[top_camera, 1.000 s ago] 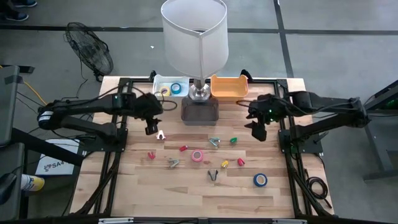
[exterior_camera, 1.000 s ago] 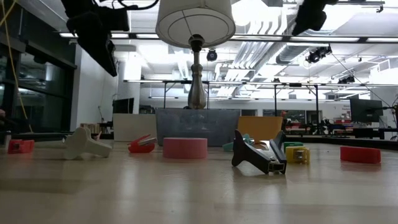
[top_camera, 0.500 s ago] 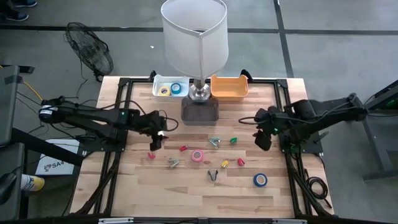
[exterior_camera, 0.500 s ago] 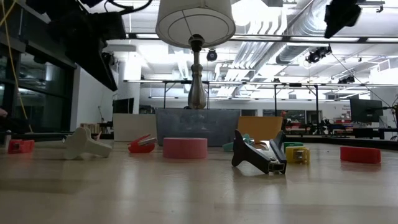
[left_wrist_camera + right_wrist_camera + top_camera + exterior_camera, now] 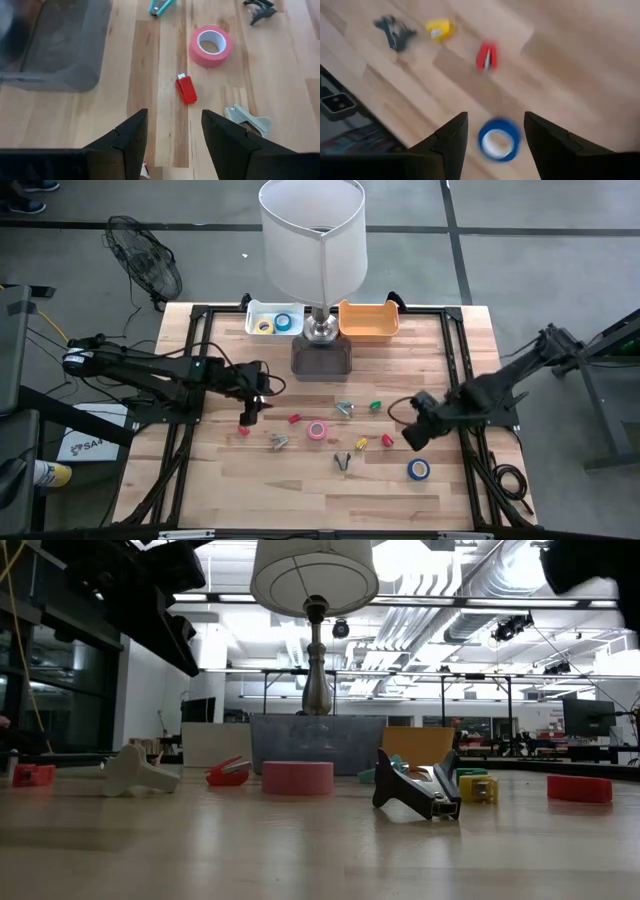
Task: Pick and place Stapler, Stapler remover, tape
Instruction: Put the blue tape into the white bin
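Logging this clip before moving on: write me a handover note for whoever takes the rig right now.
Left gripper: fingers open, empty, above the table's left-centre near a small red stapler.
Right gripper: fingers open, empty, over the blue tape roll.
Done: a yellow and a blue roll lie in the white bin.
Left: pink tape roll, blue tape roll, the staplers and removers on the table. Orange bin looks empty.

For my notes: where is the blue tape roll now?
In the high view, the blue tape roll lies on the table's right front part, just below the right tool.
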Tool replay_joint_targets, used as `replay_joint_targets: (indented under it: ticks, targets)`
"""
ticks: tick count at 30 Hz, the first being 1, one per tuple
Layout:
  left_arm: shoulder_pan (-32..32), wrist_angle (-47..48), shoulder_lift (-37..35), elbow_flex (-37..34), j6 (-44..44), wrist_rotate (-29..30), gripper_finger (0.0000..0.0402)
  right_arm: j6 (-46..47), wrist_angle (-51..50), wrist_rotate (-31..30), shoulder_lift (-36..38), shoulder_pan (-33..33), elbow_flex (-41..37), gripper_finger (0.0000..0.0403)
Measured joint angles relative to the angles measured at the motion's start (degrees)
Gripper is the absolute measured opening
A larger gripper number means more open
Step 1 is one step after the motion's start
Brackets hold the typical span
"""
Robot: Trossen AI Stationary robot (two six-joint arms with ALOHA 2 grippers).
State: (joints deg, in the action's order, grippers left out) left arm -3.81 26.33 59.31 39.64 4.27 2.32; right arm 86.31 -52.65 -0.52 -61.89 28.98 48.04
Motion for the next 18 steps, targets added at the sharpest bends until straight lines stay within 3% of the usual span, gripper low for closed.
replay_joint_targets:
  ticks: [8, 18]
  targets:
    - [0.02, -0.07, 0.00, 0.00, -3.93, -2.29, 0.0182, 19.11, 11.70, 2.78, -0.22, 7.92, -10.15, 0.0185]
    - [0.02, -0.07, 0.00, 0.00, -5.33, -3.31, 0.0182, 26.80, 15.51, 9.15, -8.30, 13.12, -10.48, 0.0185]
